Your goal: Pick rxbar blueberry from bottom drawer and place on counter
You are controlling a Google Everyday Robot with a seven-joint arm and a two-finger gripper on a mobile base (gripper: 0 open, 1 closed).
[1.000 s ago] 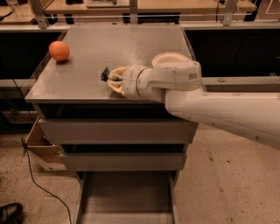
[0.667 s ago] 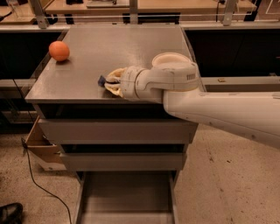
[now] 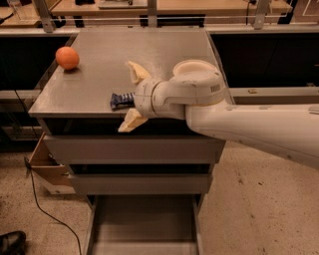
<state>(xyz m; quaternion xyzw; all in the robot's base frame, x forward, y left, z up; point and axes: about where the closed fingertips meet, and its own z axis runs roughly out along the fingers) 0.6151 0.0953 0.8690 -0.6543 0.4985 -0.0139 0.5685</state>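
The rxbar blueberry (image 3: pixel 120 101), in a dark navy wrapper, lies flat on the grey counter (image 3: pixel 159 47) close to its front edge. My gripper (image 3: pixel 127 97) is open just to the right of the bar. One pale finger (image 3: pixel 136 72) points up over the counter and the other finger (image 3: pixel 131 121) hangs past the front edge. The bar sits between them, with the fingers spread clear of it. The bottom drawer (image 3: pixel 144 224) stands pulled out below, and its grey floor shows nothing on it.
A round orange fruit (image 3: pixel 67 58) sits at the counter's left side. Two wider grey drawers (image 3: pixel 134 149) are partly out under the counter. A cardboard box (image 3: pixel 45 167) and a black cable (image 3: pixel 45 209) lie at the left on the floor. Wooden tabletops (image 3: pixel 164 7) stand behind.
The gripper was shut on the bar over the counter; now its fingers have spread wide and the bar rests on the counter near the front edge.
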